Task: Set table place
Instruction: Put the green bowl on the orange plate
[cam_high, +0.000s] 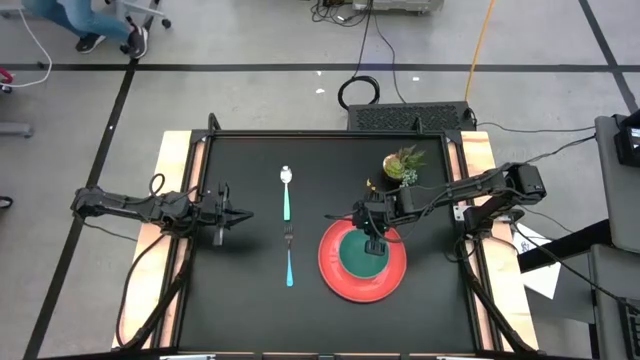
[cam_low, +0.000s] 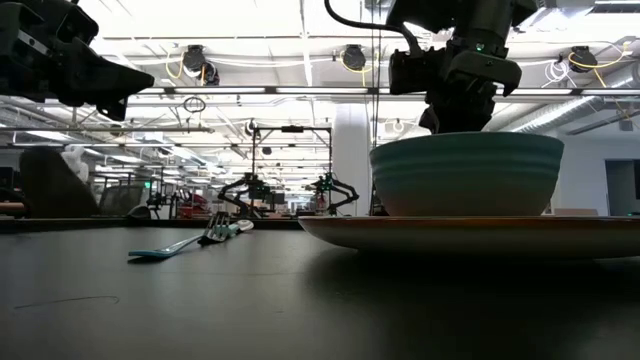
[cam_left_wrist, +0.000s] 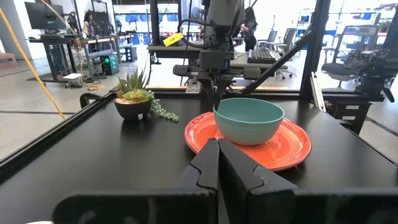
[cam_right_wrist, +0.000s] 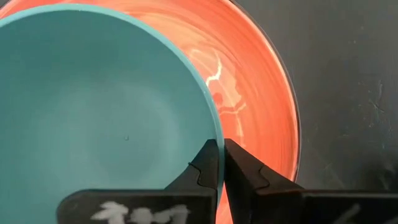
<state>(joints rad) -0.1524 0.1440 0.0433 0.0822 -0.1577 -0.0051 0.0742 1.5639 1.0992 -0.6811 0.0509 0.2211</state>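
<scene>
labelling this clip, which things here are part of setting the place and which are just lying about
Job:
red plate
teal bowl, on the plate
spoon
fork
right gripper, at the bowl's rim

Lying about:
potted plant
left gripper, waiting at the left

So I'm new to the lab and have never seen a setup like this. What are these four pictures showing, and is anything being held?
It is a robot with two dark arms at a black table, each ending in a two-finger gripper. One picture looks straight down, one looks level across the tabletop, and two come from cameras on the arms' wrists.

On the table lie a spoon and a fork, end to end. Beside them a teal bowl sits on a red plate, with a small potted plant behind them.

The right gripper is at the bowl's rim, its fingers closed together there; whether it actually pinches the rim is hard to tell. The left gripper waits shut at the table's left side, holding nothing.
</scene>
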